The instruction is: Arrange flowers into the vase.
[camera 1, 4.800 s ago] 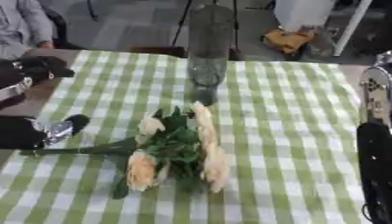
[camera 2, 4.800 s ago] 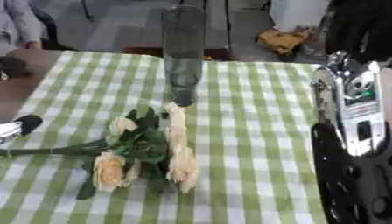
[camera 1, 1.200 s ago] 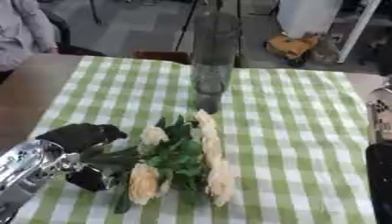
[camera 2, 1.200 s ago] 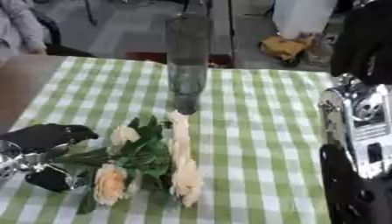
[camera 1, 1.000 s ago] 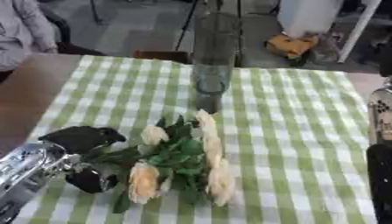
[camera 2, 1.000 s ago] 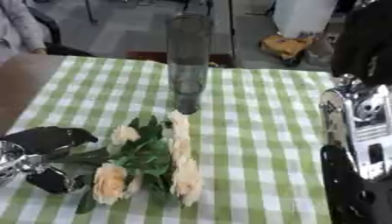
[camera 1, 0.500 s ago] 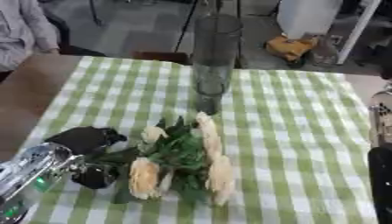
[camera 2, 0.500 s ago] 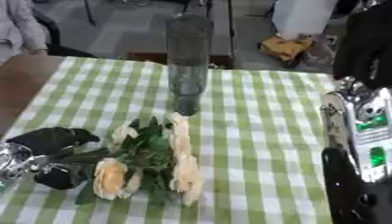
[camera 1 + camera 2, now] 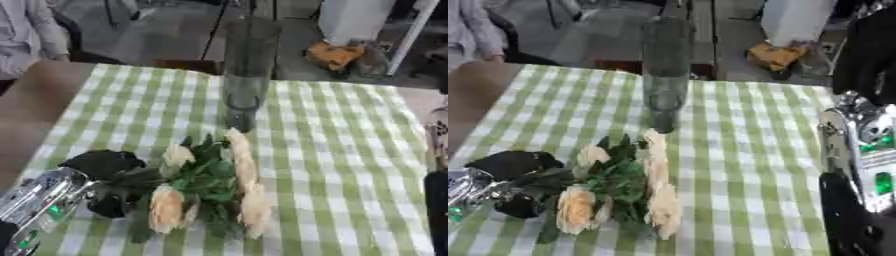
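Cream roses: bunch with green leaves, lying on the cloth near the left edge, stems pointing left.
Left hand: black fingers open on either side of the stems.
Vase: tall clear glass, upright, beyond the blooms, apart from them.
Right hand: only the arm shows for certain, at right; fingers cannot be told.
Cloth: green-white check.

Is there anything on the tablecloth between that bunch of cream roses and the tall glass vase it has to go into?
Nothing visible. Only bare green checked tablecloth lies between the cream rose bunch and the tall glass vase.
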